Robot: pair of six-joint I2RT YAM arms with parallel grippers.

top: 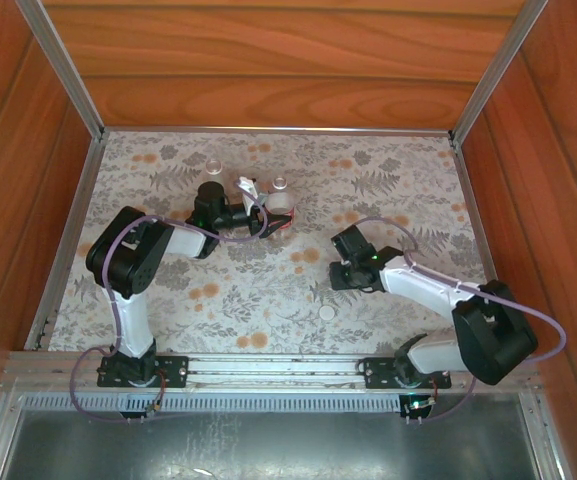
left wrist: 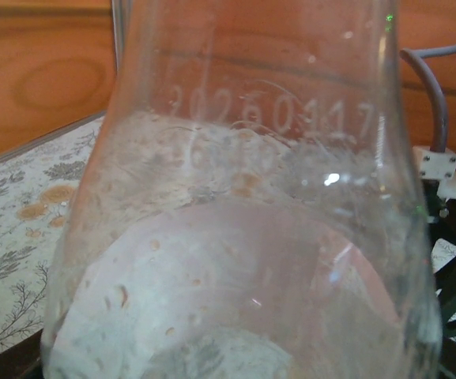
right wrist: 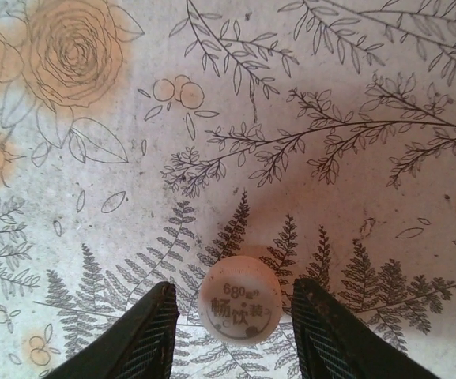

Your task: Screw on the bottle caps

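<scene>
The right pincer (right wrist: 234,289) is hanging over the flowered cloth (right wrist: 307,118) with its jaws standing apart. A white cap (right wrist: 240,301) is lying flat on the cloth a little to the near side of them, printed top facing up, with a sliver of cloth showing on either side, so nothing is gripping it; nearing it this way is lining the jaws up to close across its rim. From overhead, that cap is sitting at about 5 o'clock from the middle of the counter (top: 168,320), just on the near side of the right pincer and well apart from the bottles. The left pincer (top: 260,212) is reaching out toward 11 o'clock, where a clear bottle (top: 280,205) with a red label is sitting right at its jaws. From the left wrist, the bottle's clear shoulder is looming so close that the fingers are hidden, and I cannot tell whether they are clamping it or merely flanking it. By my judgement the left arm is there to steady the bottle so its neck is not turning when the cap arrives. A second clear bottle (top: 211,165) seems to be standing farther back, also toward 11 o'clock
</scene>
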